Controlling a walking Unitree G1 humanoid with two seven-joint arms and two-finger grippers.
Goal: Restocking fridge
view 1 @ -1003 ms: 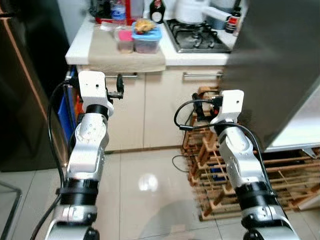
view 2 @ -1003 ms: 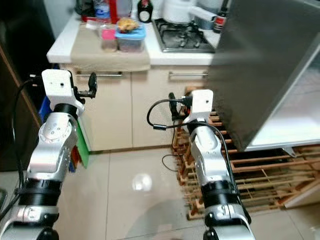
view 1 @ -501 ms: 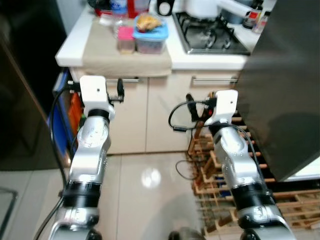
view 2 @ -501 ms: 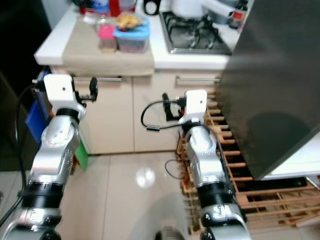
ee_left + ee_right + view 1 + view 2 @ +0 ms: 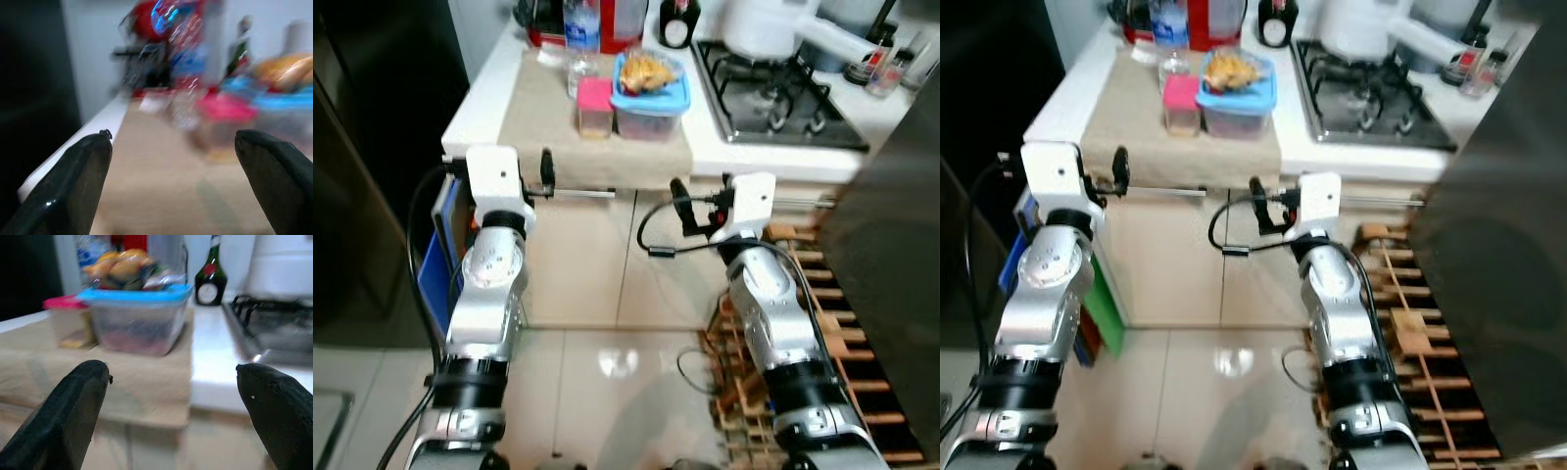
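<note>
Both grippers hover with fingers spread wide and empty before the counter (image 5: 489, 88): left gripper (image 5: 176, 186), right gripper (image 5: 181, 406). A blue-lidded food box (image 5: 649, 96) and pink-lidded jar (image 5: 594, 106) sit on a beige cloth (image 5: 543, 127). The left wrist view is blurred.

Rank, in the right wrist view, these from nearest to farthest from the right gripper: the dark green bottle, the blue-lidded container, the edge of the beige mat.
1. Beige mat edge: just ahead of the open right gripper, draped over the counter's front.
2. Blue-lidded container: on the mat, behind its edge, beside a pink-lidded container.
3. Dark green bottle: at the counter's back, next to the stove.
</note>
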